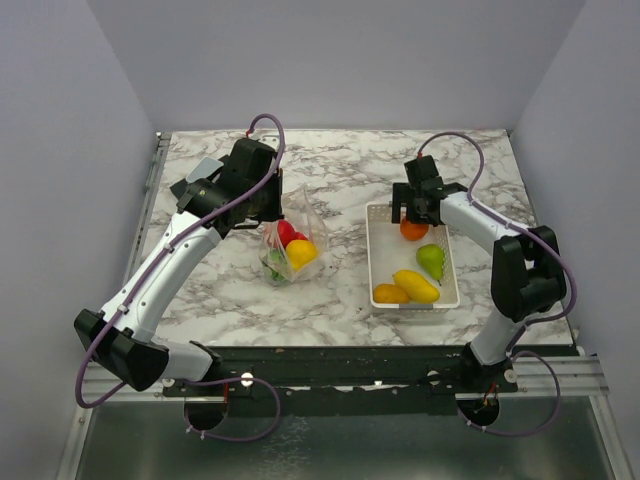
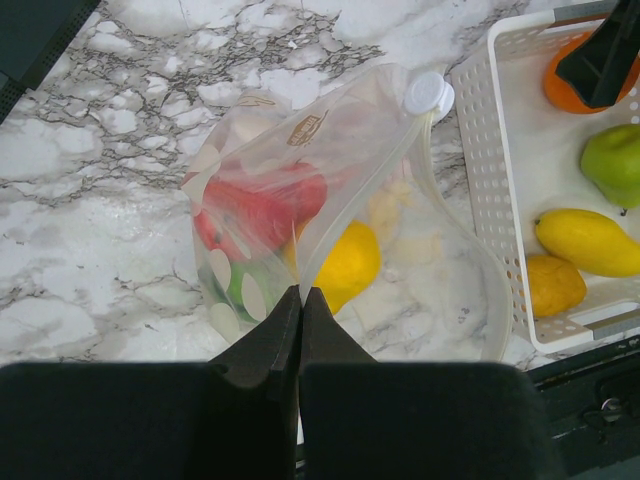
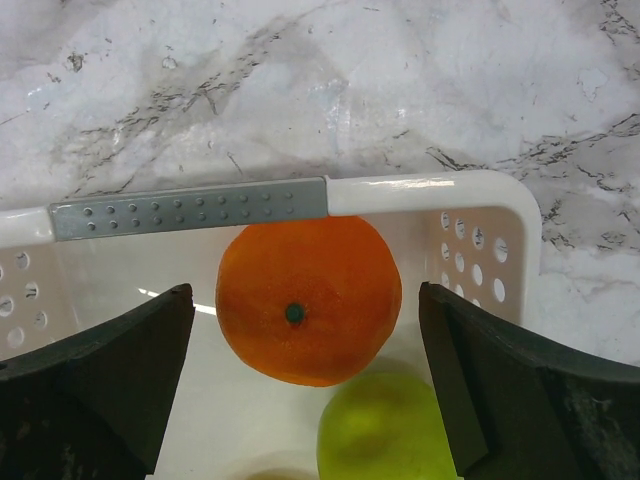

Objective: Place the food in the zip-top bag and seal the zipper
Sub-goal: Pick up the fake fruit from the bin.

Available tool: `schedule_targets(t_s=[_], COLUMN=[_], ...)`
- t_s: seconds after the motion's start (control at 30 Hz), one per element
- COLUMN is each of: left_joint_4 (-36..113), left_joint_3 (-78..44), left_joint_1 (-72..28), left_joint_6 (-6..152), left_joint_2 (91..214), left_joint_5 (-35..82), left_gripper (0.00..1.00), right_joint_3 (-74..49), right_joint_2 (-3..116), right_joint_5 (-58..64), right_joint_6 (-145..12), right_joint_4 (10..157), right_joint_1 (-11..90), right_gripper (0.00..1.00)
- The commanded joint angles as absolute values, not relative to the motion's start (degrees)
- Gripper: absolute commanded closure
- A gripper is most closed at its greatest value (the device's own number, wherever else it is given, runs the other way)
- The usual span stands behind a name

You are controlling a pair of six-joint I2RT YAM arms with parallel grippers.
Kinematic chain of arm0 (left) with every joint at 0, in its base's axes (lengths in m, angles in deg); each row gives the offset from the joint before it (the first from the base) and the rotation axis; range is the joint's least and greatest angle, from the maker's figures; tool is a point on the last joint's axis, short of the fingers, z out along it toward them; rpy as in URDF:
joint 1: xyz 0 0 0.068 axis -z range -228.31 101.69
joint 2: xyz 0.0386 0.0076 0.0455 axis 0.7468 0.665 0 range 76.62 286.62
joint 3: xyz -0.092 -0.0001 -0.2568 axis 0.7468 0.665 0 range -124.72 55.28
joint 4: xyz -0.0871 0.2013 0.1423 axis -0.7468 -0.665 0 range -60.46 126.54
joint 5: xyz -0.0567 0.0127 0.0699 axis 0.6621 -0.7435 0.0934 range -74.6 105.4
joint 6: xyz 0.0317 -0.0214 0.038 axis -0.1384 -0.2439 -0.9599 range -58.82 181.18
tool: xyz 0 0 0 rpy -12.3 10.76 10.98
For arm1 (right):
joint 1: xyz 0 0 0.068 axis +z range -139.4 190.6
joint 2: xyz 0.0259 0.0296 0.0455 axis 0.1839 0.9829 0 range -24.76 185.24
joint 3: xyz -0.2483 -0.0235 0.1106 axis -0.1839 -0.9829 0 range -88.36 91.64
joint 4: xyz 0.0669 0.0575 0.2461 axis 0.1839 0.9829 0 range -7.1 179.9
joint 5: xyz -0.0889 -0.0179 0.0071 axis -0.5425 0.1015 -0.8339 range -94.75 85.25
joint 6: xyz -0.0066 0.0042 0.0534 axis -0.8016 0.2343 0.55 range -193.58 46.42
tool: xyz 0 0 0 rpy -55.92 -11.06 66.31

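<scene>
orange fruit (image 3: 308, 298), white tray (image 3: 480, 200), marbled table (image 1: 340, 160).

This is a robotics lab cell: plain lavender walls (image 1: 340, 60) box in a marble-patterned table (image 1: 345, 160), with a left arm (image 1: 165, 265) and a right arm (image 1: 480, 222) bolted to a metal frame (image 1: 590, 372).

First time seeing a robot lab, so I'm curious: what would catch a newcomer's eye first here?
The clear zip-top bag left of centre, with red, yellow and green toy food inside, pinched at its edge by the shut left gripper. On the right, a white tray of toy fruit, where the open right gripper aims at an orange.
</scene>
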State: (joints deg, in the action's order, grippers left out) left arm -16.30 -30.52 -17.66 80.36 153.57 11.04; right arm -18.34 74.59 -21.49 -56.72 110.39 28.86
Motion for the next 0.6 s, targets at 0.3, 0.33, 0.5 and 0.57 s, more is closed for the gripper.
schedule_targets(t_s=[0.3, 0.33, 0.5, 0.57], left_joint_4=[-17.15, -17.1, -17.09, -17.07], left_joint_3=[-31.91, -31.91, -31.6, -31.56], left_joint_1=[-17.64, -17.72, -17.63, -17.64], left_joint_6=[80.04, 80.07, 80.05, 79.99], left_joint_2=[151.87, 151.78, 151.51, 151.35], left_joint_5=[11.45, 11.4, 11.36, 11.3], left_gripper=[1.0, 1.0, 1.0, 1.0], right_joint_3=[-17.25, -17.33, -17.17, -17.08], right_joint_2=[77.0, 76.97, 77.16, 76.98], right_joint_5=[-21.24, -21.13, -21.33, -21.17], right_joint_6=[-56.01, -56.04, -55.92, -55.85], right_joint_4=[109.54, 109.47, 109.86, 110.16], right_joint_1=[28.38, 28.41, 28.44, 28.4], right_gripper=[0.05, 0.06, 0.13, 0.19])
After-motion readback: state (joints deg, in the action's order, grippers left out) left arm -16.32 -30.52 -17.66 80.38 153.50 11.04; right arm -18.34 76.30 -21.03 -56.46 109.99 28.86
